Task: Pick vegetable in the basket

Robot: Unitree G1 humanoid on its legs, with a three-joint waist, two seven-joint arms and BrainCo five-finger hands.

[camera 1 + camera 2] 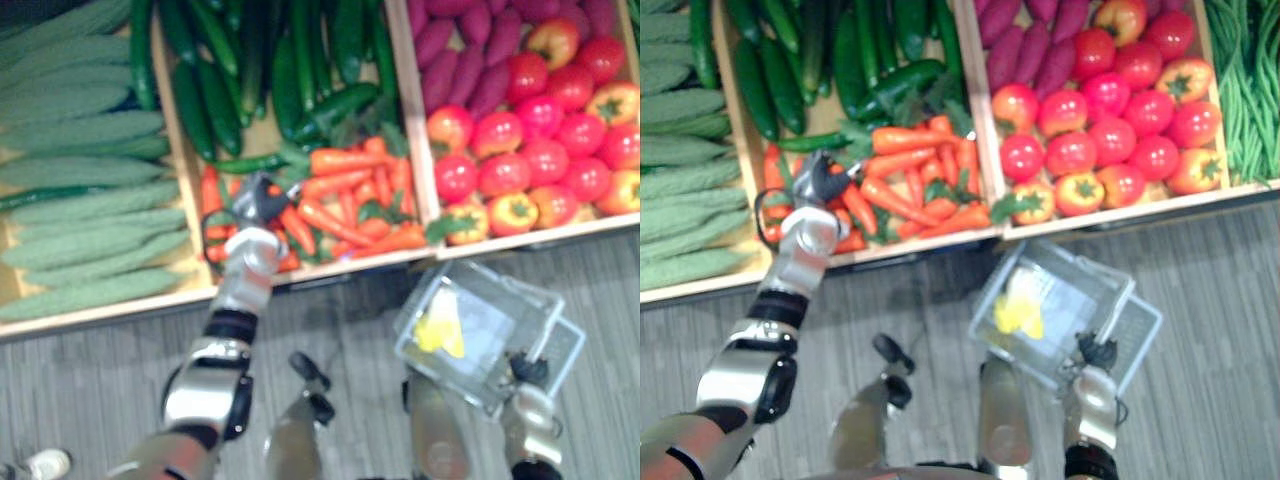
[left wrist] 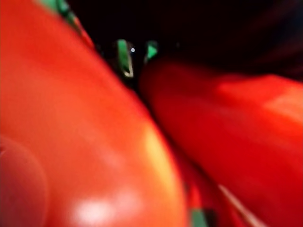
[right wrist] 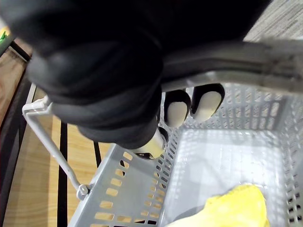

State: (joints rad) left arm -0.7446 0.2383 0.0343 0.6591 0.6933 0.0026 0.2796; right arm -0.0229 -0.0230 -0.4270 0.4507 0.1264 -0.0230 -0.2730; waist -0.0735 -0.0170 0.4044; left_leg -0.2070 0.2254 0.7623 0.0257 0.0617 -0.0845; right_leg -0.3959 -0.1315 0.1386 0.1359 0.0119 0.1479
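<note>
Left hand (image 1: pixel 818 182) among carrots (image 1: pixel 910 165) at crate's (image 1: pixel 977 120) front edge; can't tell its grip. Right hand (image 3: pixel 176 108) clasps basket handle (image 3: pixel 236 54).

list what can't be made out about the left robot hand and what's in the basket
1. Whether the left robot hand holds a carrot: the eye views show its back over the carrots; in its wrist view, close carrots hide it.
2. What the yellow item in the basket is: small in the eye views, cut off at the edge in the right wrist view.
</note>
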